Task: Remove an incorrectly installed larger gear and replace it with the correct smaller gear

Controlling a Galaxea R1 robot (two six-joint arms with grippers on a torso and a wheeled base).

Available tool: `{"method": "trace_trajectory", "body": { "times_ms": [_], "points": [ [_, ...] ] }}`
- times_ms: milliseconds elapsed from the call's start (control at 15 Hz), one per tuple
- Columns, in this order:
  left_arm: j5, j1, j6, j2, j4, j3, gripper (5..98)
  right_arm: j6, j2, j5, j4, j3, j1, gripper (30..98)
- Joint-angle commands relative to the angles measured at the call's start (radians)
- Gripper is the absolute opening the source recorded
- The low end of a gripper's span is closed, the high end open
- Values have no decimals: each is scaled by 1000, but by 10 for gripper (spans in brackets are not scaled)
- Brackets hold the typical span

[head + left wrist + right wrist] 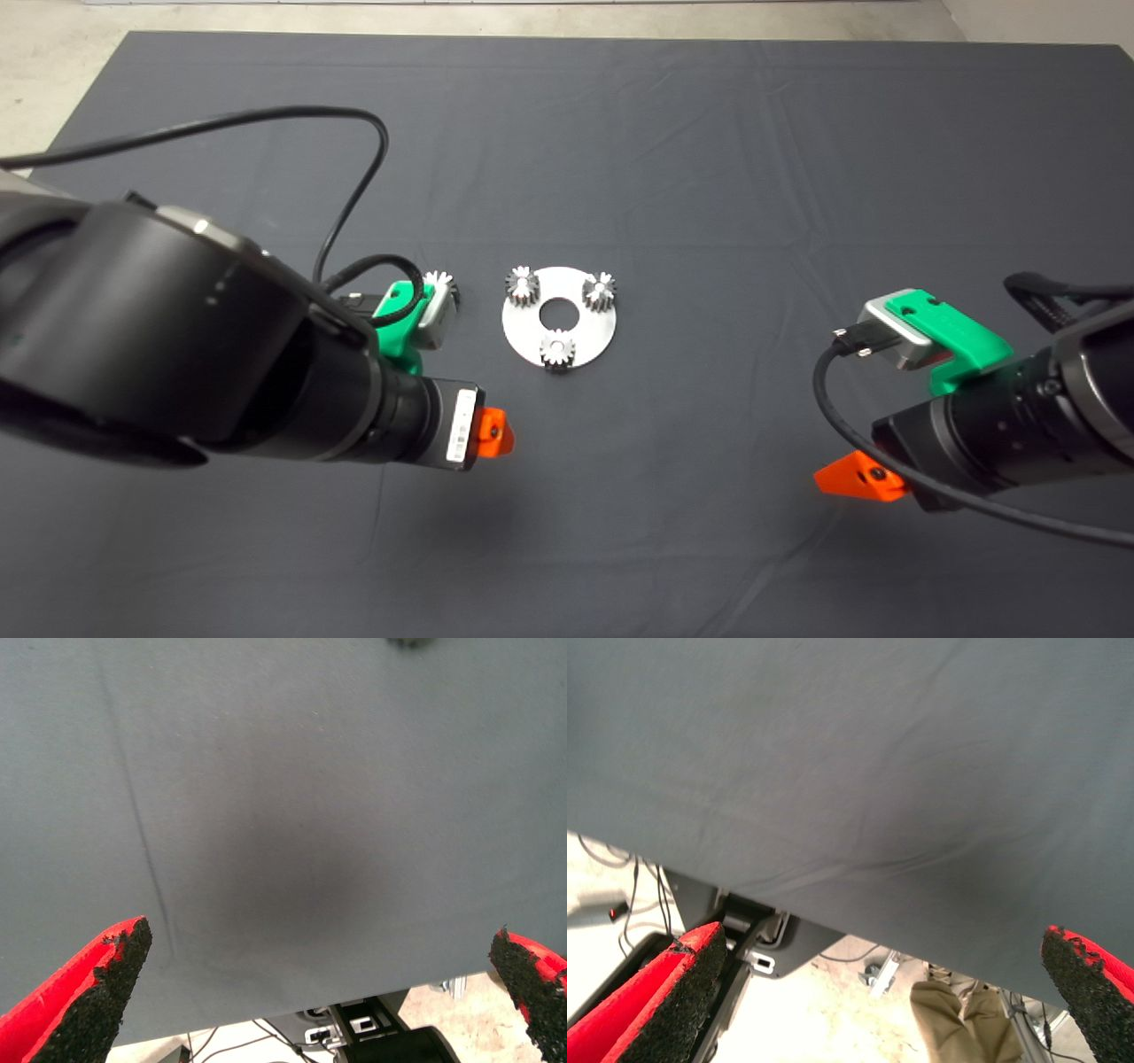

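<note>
A round silver plate with a centre hole lies mid-mat and carries three silver gears: one at the back left, one at the back right, one at the front. A fourth silver gear lies on the mat left of the plate, partly hidden by my left wrist camera. I cannot tell which gear is the larger gear. My left gripper hovers front-left of the plate, open and empty. My right gripper hangs far right of the plate, open and empty.
The dark mat covers the table, with light floor beyond its back edge. A black cable loops over my left arm. In the right wrist view a person's leg and black equipment show beyond the mat's edge.
</note>
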Motion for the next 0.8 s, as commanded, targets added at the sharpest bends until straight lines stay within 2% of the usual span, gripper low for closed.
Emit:
{"method": "trace_trajectory", "body": {
  "times_ms": [0, 200, 267, 400, 467, 600, 733],
  "points": [
    [29, -19, -7, -58, -11, 67, 975, 16, 105, -84, -5, -1, 3, 940],
    [31, -18, 0, -131, -17, 81, 975, 23, 159, -84, -5, -2, 3, 940],
    [31, -18, 1, -147, -22, 83, 976, 44, 163, -84, -15, -1, 3, 940],
    [29, -18, 3, -154, -26, 83, 975, 62, 168, -89, -41, 1, 0, 940],
    [29, -18, 4, -156, -26, 83, 975, 64, 167, -89, -41, 1, -3, 940],
    [29, -18, 3, -157, -37, 83, 975, 109, 173, -90, -40, 5, -3, 940],
    [31, -18, 7, -159, -37, 83, 975, 119, 173, -90, -41, 5, -3, 940]
  ]
}}
